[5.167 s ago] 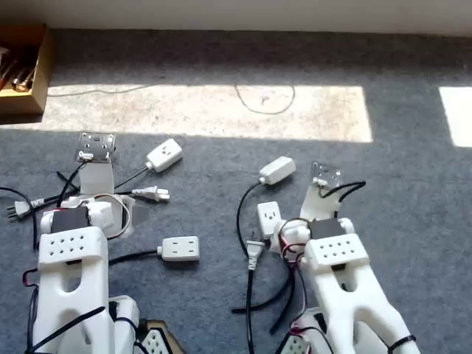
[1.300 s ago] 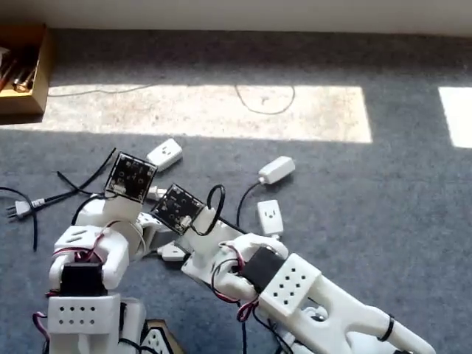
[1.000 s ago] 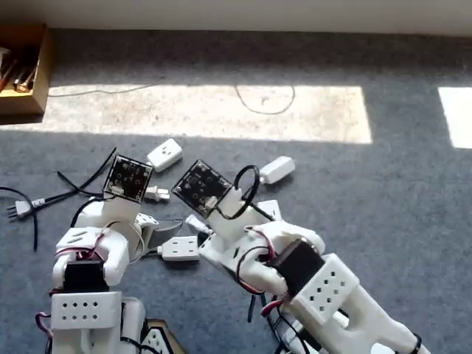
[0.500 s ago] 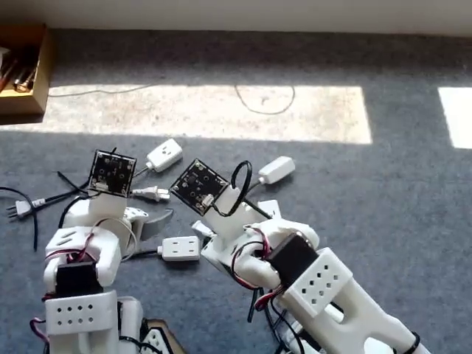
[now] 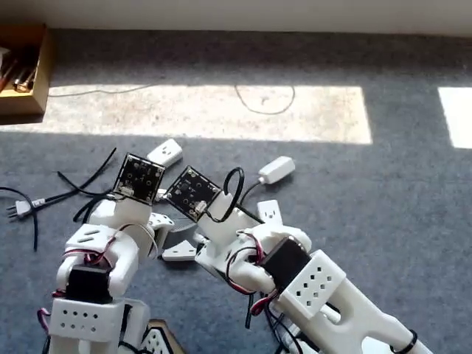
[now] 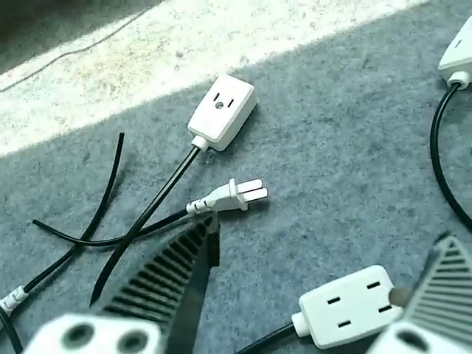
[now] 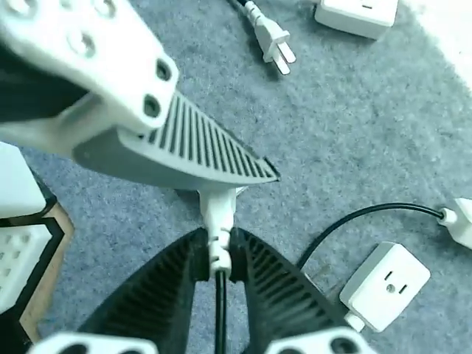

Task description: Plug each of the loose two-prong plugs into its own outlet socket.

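My right gripper [image 7: 219, 240] is shut on a white two-prong plug [image 7: 217, 210] with a black cord; the plug's prongs are hidden behind the left gripper's grey ribbed finger [image 7: 184, 151]. My left gripper [image 6: 328, 236] is open, its fingers either side of a white outlet socket [image 6: 350, 306] on the carpet. In the high view both wrists crowd over that socket [image 5: 179, 251]. A second loose white plug [image 6: 236, 198] lies just beyond the left gripper. Another socket [image 6: 221, 110] sits farther out.
More white sockets lie on the grey carpet [image 5: 383, 199]: one [image 5: 164, 153] far from the left arm, one [image 5: 277, 169] and one [image 5: 269, 212] near the right arm. Black cords and a plug [image 5: 18, 210] trail at the left. A wooden box [image 5: 26, 70] stands at the far left.
The left wrist has swung right and up toward the near socket. The right wrist has shifted well left toward it and risen, now holding its plug.
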Tool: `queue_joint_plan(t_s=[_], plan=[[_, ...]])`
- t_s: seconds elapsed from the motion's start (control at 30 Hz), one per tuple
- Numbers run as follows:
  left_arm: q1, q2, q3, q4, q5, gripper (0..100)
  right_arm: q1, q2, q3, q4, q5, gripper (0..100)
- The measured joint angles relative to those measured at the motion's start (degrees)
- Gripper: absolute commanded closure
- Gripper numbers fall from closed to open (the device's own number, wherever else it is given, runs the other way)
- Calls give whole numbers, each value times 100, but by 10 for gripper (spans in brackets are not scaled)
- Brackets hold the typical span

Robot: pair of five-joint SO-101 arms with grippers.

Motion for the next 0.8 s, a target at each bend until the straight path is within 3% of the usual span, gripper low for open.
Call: queue_joint_plan(t_s=[0.8], plan=[[26,0,123,18,0,585,185,44,-176,185,0,994]])
